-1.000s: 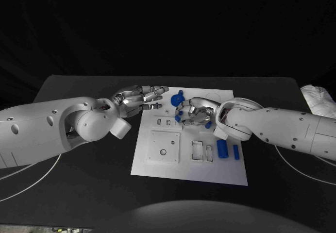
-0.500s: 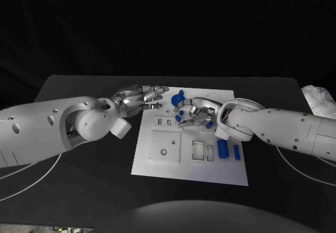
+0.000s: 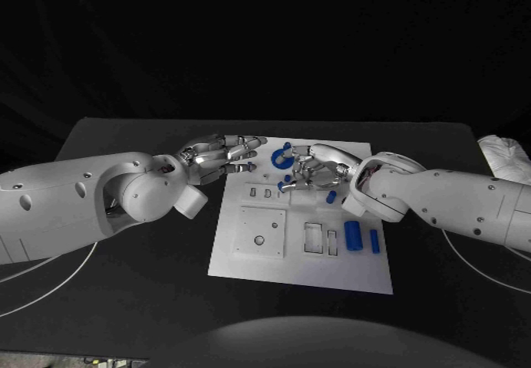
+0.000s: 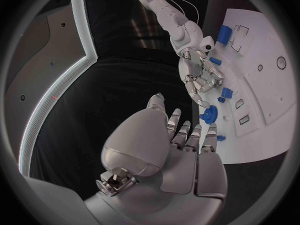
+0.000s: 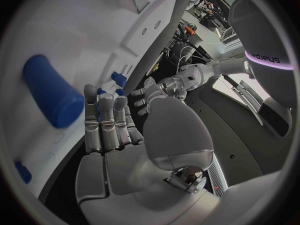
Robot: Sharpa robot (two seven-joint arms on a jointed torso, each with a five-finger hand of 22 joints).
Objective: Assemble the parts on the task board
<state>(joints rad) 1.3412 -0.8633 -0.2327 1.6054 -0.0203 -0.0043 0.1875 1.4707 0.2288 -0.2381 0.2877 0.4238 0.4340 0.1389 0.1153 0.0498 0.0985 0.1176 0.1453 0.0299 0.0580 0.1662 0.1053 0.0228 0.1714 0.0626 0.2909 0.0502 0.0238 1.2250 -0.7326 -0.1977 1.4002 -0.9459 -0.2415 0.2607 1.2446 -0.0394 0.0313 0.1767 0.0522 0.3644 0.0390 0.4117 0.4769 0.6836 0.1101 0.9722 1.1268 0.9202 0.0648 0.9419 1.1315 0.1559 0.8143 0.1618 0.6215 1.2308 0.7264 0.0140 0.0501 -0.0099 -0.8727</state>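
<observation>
The white task board (image 3: pixel 298 264) lies in the middle of the black counter (image 3: pixel 122 284). Both hands are up near the board's far end.

The left hand (image 3: pixel 222 157) is at the far left corner of the board. Its fingers are spread apart and stretched out. It holds nothing. In the left wrist view the same hand (image 4: pixel 181 150) reaches toward the board's edge with its fingers straight.

The right hand (image 3: pixel 313 172) is over the far end of the board, just beside the left hand. Its fingers are bent a little and apart. In the right wrist view the fingers (image 5: pixel 109 122) are side by side with nothing between them. So it holds nothing too.

A blue round part (image 3: pixel 283 158) sits at the far edge of the board, between the two hands. It is right next to the right hand's fingertips. The pictures do not show whether they touch it. A few small blue parts (image 3: pixel 285 184) lie under the right hand. One more small blue part (image 3: pixel 330 196) lies near the right wrist.

A blue roller (image 3: pixel 353 234) lies near the right edge of the board. A thin blue bar (image 3: pixel 374 240) lies just beside it, closer to that edge. A raised square plate (image 3: pixel 259 231) with a hole is on the left side of the board.
</observation>
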